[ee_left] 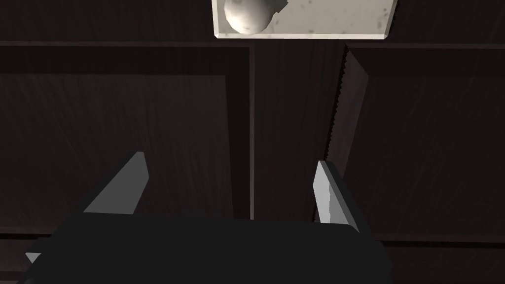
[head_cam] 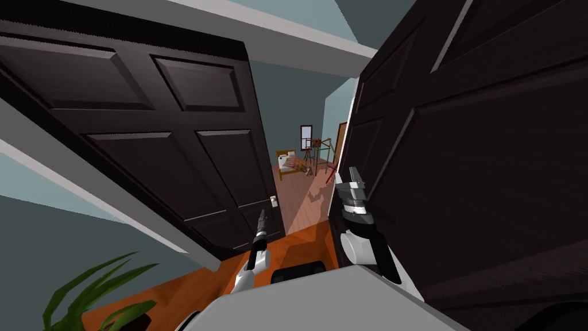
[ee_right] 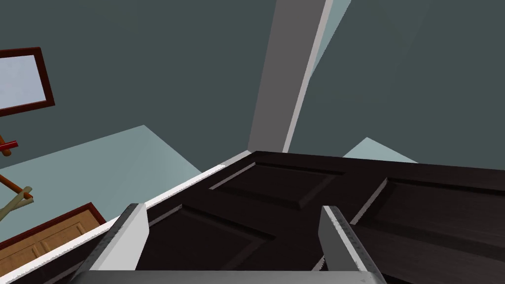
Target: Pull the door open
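In the head view, the left gripper (head_cam: 262, 217) points at the lower part of the dark panelled left door (head_cam: 172, 132), just below its pale knob (head_cam: 274, 200). The right gripper (head_cam: 352, 174) rises beside the inner edge of the right door (head_cam: 488, 172), a dark leaf standing angled toward the robot. Between the two leaves, an orange wood floor (head_cam: 298, 201) runs into a far room with a bed (head_cam: 287, 164) and a window (head_cam: 306, 137). A green plant (head_cam: 97, 293) stands at lower left.

Seen from the left wrist, the left gripper (ee_left: 231, 160) has its fingers well apart and empty, facing the left door's dark panels (ee_left: 123, 138). The knob (ee_left: 246, 15), on a pale plate (ee_left: 335, 19), lies beyond the fingertips, not between them.

Seen from the right wrist, the right gripper (ee_right: 232, 209) also has its fingers spread, holding nothing, above the panelled face of the right door (ee_right: 276, 187). Past the door's white edge are a red-framed window (ee_right: 19, 81) and a brown wooden door (ee_right: 44, 236).
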